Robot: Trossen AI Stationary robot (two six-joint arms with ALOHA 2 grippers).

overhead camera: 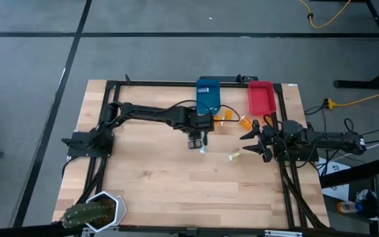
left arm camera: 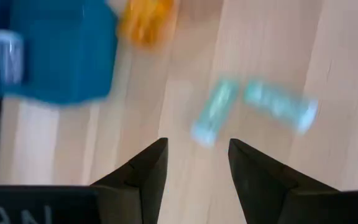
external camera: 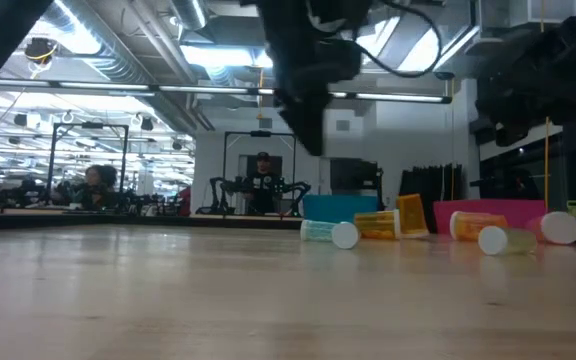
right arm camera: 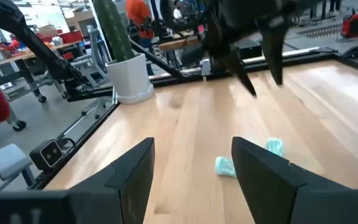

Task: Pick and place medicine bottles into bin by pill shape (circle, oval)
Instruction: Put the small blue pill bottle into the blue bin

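Pale wooden tabletop point(overhead camera: 176, 178) carries a blue rectangular bin point(overhead camera: 208, 94) and a red rectangular bin point(overhead camera: 260, 97) at its far edge, with small translucent orange pill bottles point(overhead camera: 244, 122) lying just before them. Spread and empty, the left gripper point(overhead camera: 198, 144) hangs over two teal translucent bottles point(left arm camera: 215, 111) lying nearer mid-table. At the table's right edge the right gripper point(overhead camera: 252, 141) waits, fingers likewise parted.

Two dark jointed arms, each pincer with tapering black fingers point(left arm camera: 145, 171)
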